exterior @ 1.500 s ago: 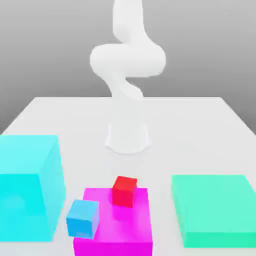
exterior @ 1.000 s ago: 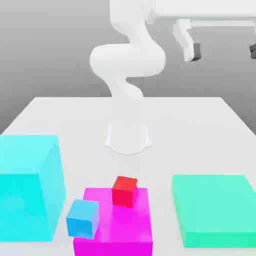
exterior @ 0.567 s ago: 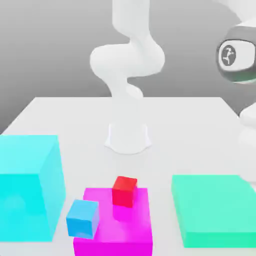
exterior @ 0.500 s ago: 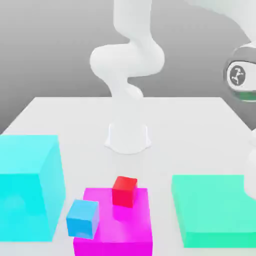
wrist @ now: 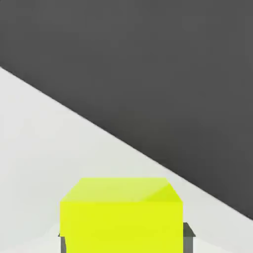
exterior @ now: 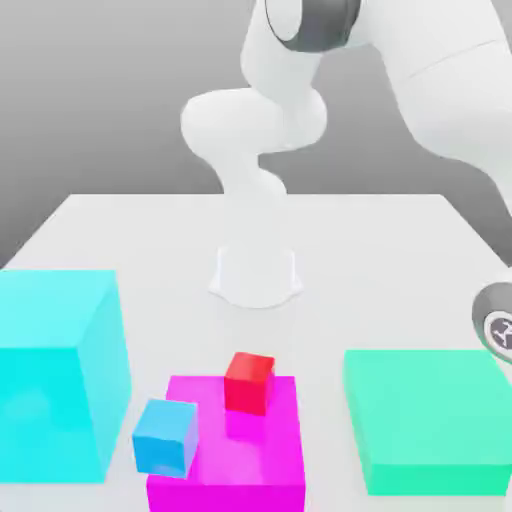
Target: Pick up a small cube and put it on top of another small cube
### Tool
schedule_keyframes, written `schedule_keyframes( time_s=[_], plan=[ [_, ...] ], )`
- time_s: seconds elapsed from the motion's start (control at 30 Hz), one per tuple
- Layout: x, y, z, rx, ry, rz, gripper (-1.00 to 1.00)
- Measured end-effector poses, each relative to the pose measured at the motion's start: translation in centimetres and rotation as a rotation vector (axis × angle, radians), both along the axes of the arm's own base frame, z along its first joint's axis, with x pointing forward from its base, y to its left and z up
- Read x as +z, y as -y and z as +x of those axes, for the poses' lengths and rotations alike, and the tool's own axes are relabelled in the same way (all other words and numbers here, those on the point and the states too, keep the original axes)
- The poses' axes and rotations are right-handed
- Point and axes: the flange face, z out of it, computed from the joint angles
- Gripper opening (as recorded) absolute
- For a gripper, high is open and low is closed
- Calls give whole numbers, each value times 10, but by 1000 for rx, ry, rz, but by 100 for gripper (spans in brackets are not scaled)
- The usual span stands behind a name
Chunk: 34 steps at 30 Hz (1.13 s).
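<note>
Hand [wrist: 123, 242] clenched on the yellow cube [wrist: 122, 215], its dark fingers [wrist: 189, 236] flanking both sides; lift straight off the bench [wrist: 44, 163], keeping it level.

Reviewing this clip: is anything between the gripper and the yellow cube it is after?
Nothing visible stands between them. In the hand view the yellow cube sits directly between the dark fingertips, which flank its sides on the white table; the jaws are shut on it.
</note>
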Motion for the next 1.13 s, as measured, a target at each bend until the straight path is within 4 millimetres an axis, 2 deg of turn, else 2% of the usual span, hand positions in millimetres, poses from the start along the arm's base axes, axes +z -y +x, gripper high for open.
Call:
schedule_keyframes(
  time_s=[0.1, 0.13, 0.17, 0.3, 0.4, 0.57, 0.67, 0.87, 0.93, 1.03, 1.07, 1.13],
  plan=[
    [40, 0, 0, 0, -1, 0, -100],
    [53, 4, 1, -4, 0, -1, -100],
    [65, 18, 3, -18, 1, -3, -100],
    [104, 82, 6, -90, 7, -15, -100],
    [130, 133, 1, -148, 9, -21, -100],
    [165, 219, -19, -260, 8, -24, -100],
    [181, 270, -40, -336, 6, -20, -100],
    [202, 333, -96, -427, 0, -2, -100],
    [186, 340, -102, -440, -1, 1, -100],
    [148, 342, -105, -444, -1, 1, -100],
    [141, 342, -106, -444, -1, 0, 100],
    [141, 342, -106, -444, -1, 0, 100]
  ],
)
